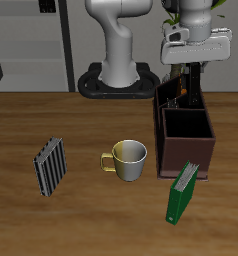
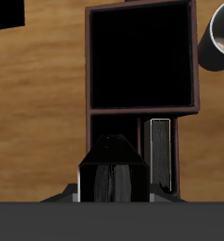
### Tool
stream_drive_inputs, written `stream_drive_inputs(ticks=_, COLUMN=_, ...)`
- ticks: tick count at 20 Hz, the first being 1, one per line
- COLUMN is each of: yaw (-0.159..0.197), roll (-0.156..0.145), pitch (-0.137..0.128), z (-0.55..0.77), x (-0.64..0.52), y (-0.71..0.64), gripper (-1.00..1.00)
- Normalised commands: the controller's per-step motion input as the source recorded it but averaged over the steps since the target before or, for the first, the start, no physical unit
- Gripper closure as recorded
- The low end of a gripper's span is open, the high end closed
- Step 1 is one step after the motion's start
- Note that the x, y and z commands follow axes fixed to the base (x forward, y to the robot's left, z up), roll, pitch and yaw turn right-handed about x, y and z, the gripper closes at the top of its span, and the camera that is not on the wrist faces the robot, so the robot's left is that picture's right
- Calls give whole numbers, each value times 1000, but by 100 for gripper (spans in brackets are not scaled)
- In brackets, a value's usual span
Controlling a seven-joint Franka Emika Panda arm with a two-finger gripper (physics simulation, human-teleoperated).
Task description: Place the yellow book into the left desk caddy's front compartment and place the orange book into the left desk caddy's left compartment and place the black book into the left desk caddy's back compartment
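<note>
My gripper (image 1: 191,70) is shut on the black book (image 1: 192,84), held upright over the back part of the left desk caddy (image 1: 163,140), a dark brown box. In the wrist view the black book (image 2: 114,171) shows end-on between my jaws, above a small compartment of the caddy (image 2: 88,113) beside its big dark compartment. A small greyish book (image 2: 161,155) stands in a narrow compartment next to it; I cannot make out which book it is. The orange book is partly visible in the exterior view.
A green book (image 1: 182,191) leans in front of the caddy near the table's front edge. A mug (image 1: 127,159) stands mid-table and shows in the wrist view (image 2: 220,38). A grey-and-white striped book (image 1: 51,166) lies to the left of the mug in the exterior view.
</note>
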Motion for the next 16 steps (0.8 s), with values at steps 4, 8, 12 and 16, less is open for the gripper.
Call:
stream_drive_inputs(ticks=4, yaw=18, roll=20, pitch=0, z=-97, x=26, y=89, gripper=100)
stream_drive_inputs(ticks=8, yaw=13, roll=36, pitch=45, z=-170, x=30, y=132, gripper=100)
stream_drive_inputs(ticks=12, yaw=-11, roll=26, pitch=20, z=-50, x=-16, y=4, gripper=100)
stream_drive_inputs(ticks=16, yaw=-11, roll=20, pitch=25, z=-64, x=-77, y=-60, gripper=100)
